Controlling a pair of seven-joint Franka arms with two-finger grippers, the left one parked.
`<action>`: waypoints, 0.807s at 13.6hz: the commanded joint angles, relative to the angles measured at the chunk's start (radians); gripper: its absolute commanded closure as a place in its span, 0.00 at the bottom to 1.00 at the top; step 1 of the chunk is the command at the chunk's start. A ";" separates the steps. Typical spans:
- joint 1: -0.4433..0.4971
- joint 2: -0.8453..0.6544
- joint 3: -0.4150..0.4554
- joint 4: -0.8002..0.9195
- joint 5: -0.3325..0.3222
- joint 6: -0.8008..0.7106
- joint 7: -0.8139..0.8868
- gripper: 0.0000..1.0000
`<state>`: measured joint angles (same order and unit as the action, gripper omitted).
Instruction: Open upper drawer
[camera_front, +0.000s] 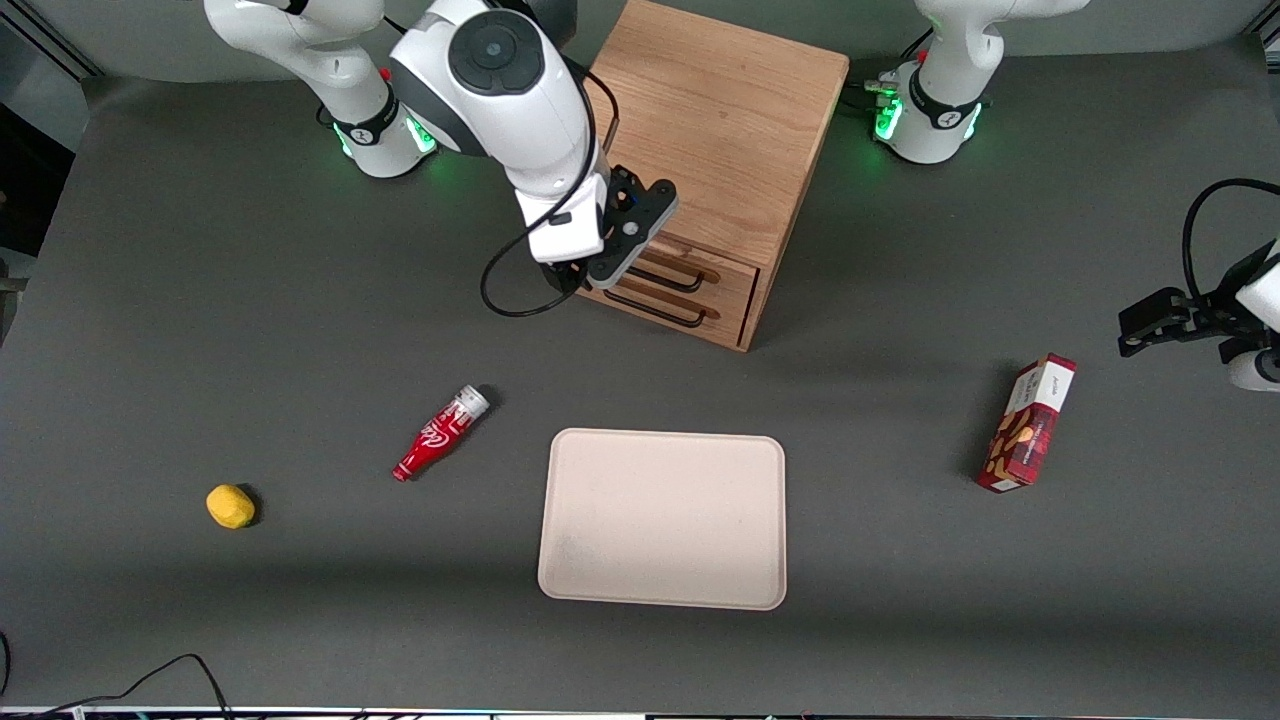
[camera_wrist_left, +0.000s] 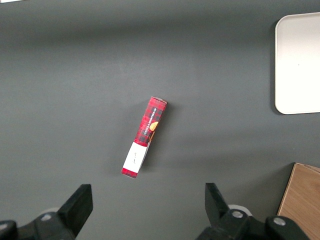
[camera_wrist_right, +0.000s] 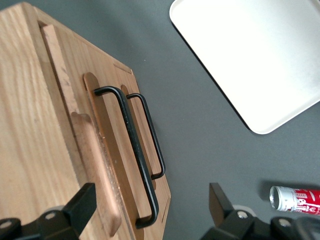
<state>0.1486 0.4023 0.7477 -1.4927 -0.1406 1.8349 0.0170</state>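
Tray (camera_front: 662, 518) lying nearest the front camera, well in front of the cabinet (camera_front: 716, 150). Bottle (camera_front: 440, 433) resting nearer the cabinet, toward the working arm's end. Gripper (camera_front: 585, 278) hovering just in front of the cabinet face, fingers (camera_wrist_right: 82, 202) spread wide apart, gripping nothing. Upper drawer (camera_front: 712, 270) sitting flush and closed above its lower twin, black handle (camera_wrist_right: 131, 145) lying between the spread fingers.

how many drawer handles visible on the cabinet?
2. Upper drawer's handle sits above the lower drawer's handle, both on the cabinet front. The open gripper hovers in front of them.
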 joint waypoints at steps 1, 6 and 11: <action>0.009 0.058 0.004 0.002 -0.036 0.053 -0.023 0.00; 0.008 0.082 0.002 -0.052 -0.037 0.130 -0.023 0.00; 0.005 0.116 -0.002 -0.075 -0.039 0.147 -0.026 0.00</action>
<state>0.1493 0.4923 0.7478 -1.5497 -0.1613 1.9550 0.0064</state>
